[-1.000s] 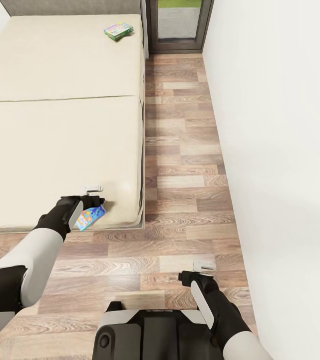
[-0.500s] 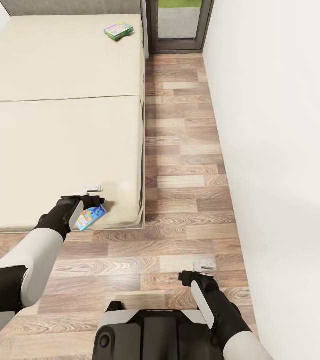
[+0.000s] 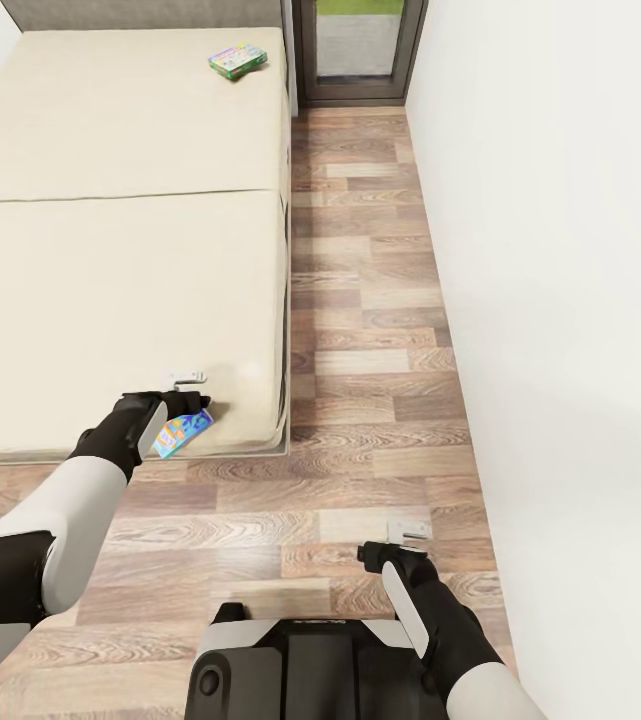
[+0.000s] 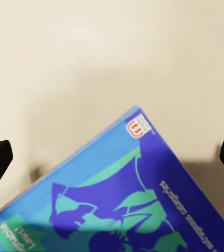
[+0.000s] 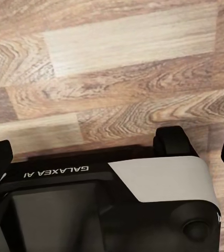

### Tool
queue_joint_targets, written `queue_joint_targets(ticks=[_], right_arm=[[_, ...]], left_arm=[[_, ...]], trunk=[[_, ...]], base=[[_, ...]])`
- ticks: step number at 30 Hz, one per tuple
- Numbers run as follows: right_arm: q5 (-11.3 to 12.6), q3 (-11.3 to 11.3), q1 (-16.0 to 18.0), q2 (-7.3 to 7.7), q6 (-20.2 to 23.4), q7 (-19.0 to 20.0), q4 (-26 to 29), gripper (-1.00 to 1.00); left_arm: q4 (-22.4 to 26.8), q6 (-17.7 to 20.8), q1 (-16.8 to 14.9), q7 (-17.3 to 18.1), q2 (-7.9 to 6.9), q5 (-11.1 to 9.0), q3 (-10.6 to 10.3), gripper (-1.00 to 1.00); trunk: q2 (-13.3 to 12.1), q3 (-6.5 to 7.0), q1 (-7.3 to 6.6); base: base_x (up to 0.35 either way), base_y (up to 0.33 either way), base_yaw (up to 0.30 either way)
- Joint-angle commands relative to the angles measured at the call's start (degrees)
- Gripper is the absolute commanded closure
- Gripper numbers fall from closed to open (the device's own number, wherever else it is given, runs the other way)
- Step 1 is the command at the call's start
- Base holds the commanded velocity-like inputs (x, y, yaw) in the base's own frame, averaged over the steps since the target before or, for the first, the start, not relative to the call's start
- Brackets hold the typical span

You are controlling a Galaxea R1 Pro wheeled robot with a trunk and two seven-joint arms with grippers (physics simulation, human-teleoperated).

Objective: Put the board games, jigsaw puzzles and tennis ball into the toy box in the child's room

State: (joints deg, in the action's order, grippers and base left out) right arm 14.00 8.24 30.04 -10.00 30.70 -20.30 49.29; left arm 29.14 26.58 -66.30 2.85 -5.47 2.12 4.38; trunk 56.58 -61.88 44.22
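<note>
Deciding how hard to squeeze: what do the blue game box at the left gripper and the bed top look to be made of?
The blue game box looks like thin printed cardboard with a smooth, slightly glossy face: crisp flat edges, sharp printed lettering. The bed top looks like soft matte beige fabric over padding, with rounded edges and a seam across it, though the render leaves its softness uncertain.

A blue board game (image 3: 182, 433) is sitting below the open left gripper (image 3: 188, 405) at the bed's (image 3: 110, 250) near corner, while a green one (image 3: 237, 61) is lying far up the mattress.

Black-and-white robot base housing (image 5: 117, 210): white lettering "GALAXEA AI". Flat blue-and-green game box (image 4: 122, 205): small white print, illegible.
</note>
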Motion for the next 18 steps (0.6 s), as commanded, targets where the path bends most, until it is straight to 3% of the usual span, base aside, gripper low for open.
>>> queue_joint_targets(ticks=[1, 18], right_arm=[[0.58, 0.11, 0.02, 0.00, 0.14, -0.53, 0.05, -1.00], [0.53, 0.11, 0.02, 0.00, 0.12, -0.53, 0.02, -1.00]], left_arm=[[-0.14, 0.51, 0.03, 0.37, -0.01, 0.75, 0.20, -1.00], [-0.14, 0.49, 0.03, 0.39, -0.08, 0.72, 0.20, -1.00]], trunk=[[0.03, -0.04, 0.01], [0.03, -0.04, 0.01]], base=[[-0.010, 0.000, 0.000], [-0.002, 0.000, 0.000]])
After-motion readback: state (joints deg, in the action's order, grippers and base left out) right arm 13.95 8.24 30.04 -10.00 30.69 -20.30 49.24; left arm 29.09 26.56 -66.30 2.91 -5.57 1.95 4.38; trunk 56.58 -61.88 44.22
